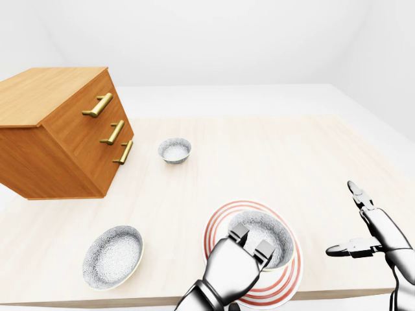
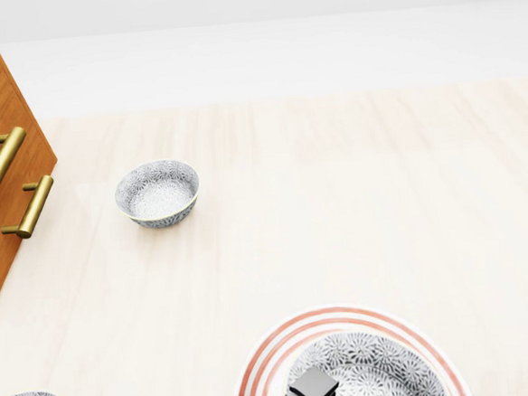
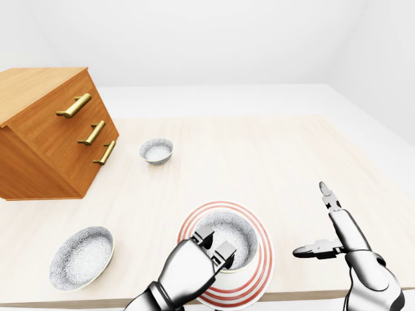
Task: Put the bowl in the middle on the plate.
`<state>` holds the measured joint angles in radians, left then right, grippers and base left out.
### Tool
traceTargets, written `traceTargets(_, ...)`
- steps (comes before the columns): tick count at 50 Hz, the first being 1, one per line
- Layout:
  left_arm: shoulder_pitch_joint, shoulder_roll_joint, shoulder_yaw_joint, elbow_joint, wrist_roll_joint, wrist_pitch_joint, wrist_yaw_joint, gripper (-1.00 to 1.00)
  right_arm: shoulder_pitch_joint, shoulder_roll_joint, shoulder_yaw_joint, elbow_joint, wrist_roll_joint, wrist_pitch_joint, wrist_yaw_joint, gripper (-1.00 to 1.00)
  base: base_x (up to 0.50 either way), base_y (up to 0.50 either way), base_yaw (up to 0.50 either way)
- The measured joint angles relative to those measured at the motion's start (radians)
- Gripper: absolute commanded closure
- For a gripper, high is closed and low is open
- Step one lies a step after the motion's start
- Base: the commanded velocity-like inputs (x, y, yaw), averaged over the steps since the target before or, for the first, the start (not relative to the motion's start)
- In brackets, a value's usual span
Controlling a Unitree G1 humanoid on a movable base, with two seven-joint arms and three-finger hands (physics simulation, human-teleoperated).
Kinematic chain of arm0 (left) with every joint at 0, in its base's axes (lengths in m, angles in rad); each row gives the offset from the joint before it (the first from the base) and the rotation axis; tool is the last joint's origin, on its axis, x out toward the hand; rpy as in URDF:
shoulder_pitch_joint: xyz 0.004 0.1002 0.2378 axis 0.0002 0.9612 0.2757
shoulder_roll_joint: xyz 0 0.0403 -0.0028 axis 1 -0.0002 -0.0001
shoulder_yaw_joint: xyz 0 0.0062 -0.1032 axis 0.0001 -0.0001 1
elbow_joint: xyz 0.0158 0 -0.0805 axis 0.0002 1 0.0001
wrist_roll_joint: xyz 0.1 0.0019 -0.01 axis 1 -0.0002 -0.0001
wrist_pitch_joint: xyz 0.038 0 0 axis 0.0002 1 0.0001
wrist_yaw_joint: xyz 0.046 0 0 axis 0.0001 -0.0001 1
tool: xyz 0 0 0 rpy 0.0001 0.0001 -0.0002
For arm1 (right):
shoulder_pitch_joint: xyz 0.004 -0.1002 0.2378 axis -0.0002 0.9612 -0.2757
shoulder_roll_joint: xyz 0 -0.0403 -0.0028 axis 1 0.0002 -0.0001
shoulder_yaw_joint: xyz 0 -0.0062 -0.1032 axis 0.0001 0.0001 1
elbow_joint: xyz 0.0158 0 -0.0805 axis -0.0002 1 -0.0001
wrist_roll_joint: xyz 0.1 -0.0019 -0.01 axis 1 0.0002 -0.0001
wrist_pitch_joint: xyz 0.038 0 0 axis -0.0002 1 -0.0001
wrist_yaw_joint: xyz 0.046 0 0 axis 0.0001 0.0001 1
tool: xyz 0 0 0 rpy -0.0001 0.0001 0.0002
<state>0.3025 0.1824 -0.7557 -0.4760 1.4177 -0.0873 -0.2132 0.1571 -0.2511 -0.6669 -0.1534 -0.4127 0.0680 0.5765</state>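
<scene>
Nearest me, at the bottom centre of the left-eye view, my left hand has its fingers hooked over the near rim of the patterned bowl. Two fingers reach inside, and the hand is closed on that rim. The bowl sits inside the rings of the red-striped plate, roughly centred. From the right-eye view its base looks to be down on the plate, though my hand hides the near side, so I can't be sure it rests fully flat.

At the lower right, my right hand hangs past the table's near edge. Its fingers are spread wide and it holds nothing.

At the lower left a bigger bowl sits alone on the table, well apart from the plate. Further up, left of centre, a smaller bowl stands near the wooden drawer chest, which fills the upper left.

By my reckoning the carry and placement are as good as done. What's left is to open the left fingers, lift the hand clear without tipping or dragging the bowl, and check that it rests settled on the plate.
</scene>
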Motion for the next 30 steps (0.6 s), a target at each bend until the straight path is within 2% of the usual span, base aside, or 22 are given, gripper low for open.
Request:
traceTargets(15, -0.004, -0.001, 0.005, 0.010, -0.007, 0.000, 0.006, 1.00, -0.001, -0.001, 0.000, 0.001, 0.000, 0.001, 0.000, -1.00, 0.00, 0.00, 0.00)
traceTargets(30, -0.038, -0.042, 0.048, -0.041, -0.050, 0.000, -0.046, 1.00, -0.001, -0.001, -0.001, -0.001, 0.000, 0.003, 0.002, -1.00, 0.00, 0.00, 0.00)
